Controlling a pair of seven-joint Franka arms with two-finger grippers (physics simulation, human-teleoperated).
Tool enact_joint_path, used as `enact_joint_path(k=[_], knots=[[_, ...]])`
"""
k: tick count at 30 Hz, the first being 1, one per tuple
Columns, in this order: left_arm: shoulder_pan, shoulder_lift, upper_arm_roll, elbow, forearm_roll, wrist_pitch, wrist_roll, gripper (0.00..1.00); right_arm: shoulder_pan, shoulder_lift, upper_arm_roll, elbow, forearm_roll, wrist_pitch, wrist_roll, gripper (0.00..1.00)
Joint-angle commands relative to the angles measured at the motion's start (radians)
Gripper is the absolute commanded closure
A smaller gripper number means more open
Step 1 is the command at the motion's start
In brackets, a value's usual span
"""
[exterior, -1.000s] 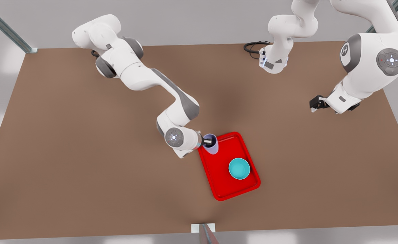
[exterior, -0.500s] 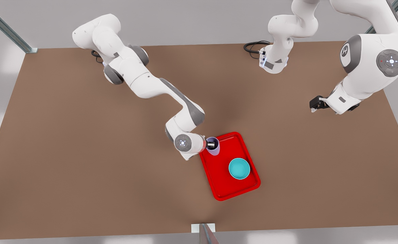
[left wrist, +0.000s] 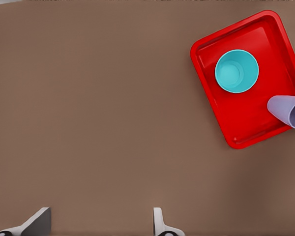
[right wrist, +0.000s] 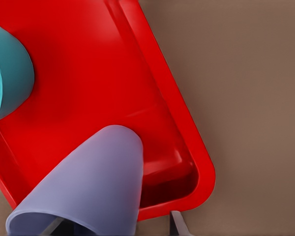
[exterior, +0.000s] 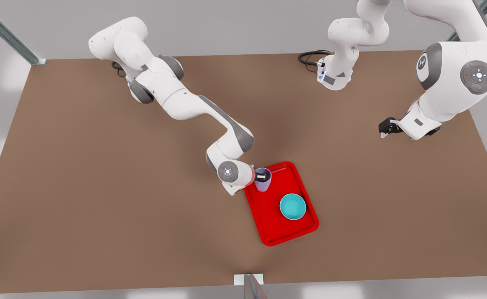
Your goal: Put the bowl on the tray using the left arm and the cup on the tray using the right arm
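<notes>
Teal, small and round, the smooth bowl (exterior: 292,206) already sits inside the bright red flat rectangular tray (exterior: 275,232), so the left arm's share looks done. Left claw (exterior: 383,129) waits well apart over bare brown bench (exterior: 102,187), at the front view's right; its fingertips (left wrist: 158,221) stand spread, holding nothing.

Step in hand: cup placement. Right claw (exterior: 261,177) grips the pale lavender tapered cup (exterior: 262,180) by its rim, one finger inside the mouth. The cup hangs over the tray's corner nearest that arm, apart from the bowl. From the right wrist view the cup (right wrist: 88,187) looks above the tray floor (right wrist: 88,83); contact cannot be told.

Next move, as judged: lower straight, keep the base inside the raised rim, then release.

Surroundings: plain matte brown bench, grey walls, metal frame struts (exterior: 6,35) at the corners, a black cable (exterior: 309,56) near one arm base.
</notes>
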Motion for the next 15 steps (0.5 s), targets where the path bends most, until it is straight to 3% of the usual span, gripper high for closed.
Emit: enact_joint_path(k=[1, 9, 10, 12, 13, 15], knots=[[0.000, 0.001, 0.000, 0.000, 0.000, 0.002, 0.000, 0.00, 0.000, -0.002, 0.000, 0.000, 0.000, 0.000, 0.000, 0.00], [0.000, 0.000, 0.000, 0.000, 0.000, 0.000, 0.000, 0.00, -0.038, -0.066, -0.012, 0.023, 0.000, -0.021, -0.002, 0.00], [0.000, 0.000, 0.000, 0.000, 0.000, 0.000, 0.000, 0.00, -0.063, -0.130, -0.070, -0.006, -0.002, -0.084, -0.015, 0.00], [0.000, 0.000, 0.000, 0.000, 0.000, 0.002, 0.000, 0.00, -0.136, -0.397, -0.133, -0.268, -0.087, -0.095, -0.084, 0.00], [0.000, 0.001, 0.000, 0.002, 0.000, 0.003, 0.000, 0.00, -0.248, -0.635, -0.130, -0.526, -0.161, -0.080, -0.227, 0.00], [-0.002, 0.003, 0.000, 0.002, 0.005, 0.002, -0.002, 0.00, -0.368, -0.906, -0.136, -0.838, -0.216, -0.078, -0.308, 0.00]])
